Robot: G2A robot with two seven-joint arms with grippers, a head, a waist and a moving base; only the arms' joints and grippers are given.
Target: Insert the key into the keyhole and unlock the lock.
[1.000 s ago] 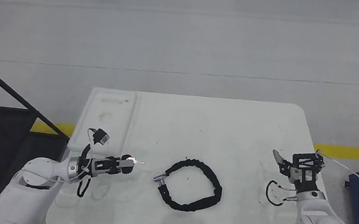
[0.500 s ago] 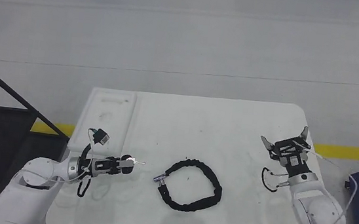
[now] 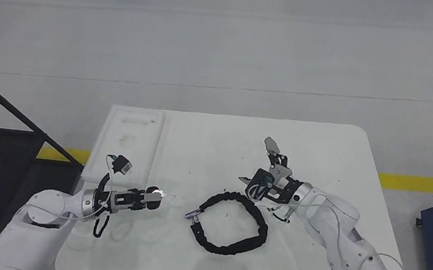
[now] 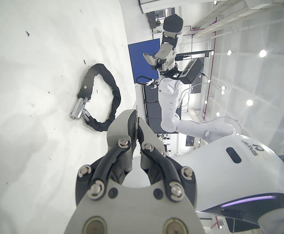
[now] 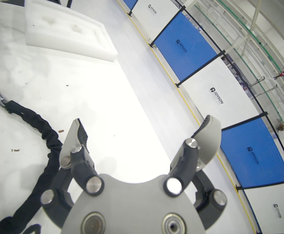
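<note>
The lock [image 3: 229,224] lies near the middle of the white worktop [image 3: 318,154]. It is a loop of black-sleeved chain [image 4: 112,88] closed by a short metal lock body [image 4: 77,110]. The body lies at the end of the loop nearest the left hand. A white foam tray [image 3: 133,123] sits at the far left corner of the worktop, well apart from the loop.

The right hand [image 3: 261,171] is over the far right part of the loop with its fingers spread wide and nothing between them. In its wrist view one finger [image 5: 77,133] looks just beside the chain's sleeve [image 5: 44,130], but it is well above it and they do not touch.

The left hand [image 4: 135,124] is low over the worktop on the left of the lock, its fingers pressed together on the key [image 3: 162,195]. The key shows edge-on as a thin metal sliver beyond the fingertips. Its tip points toward the lock body, with bare worktop between them.
</note>
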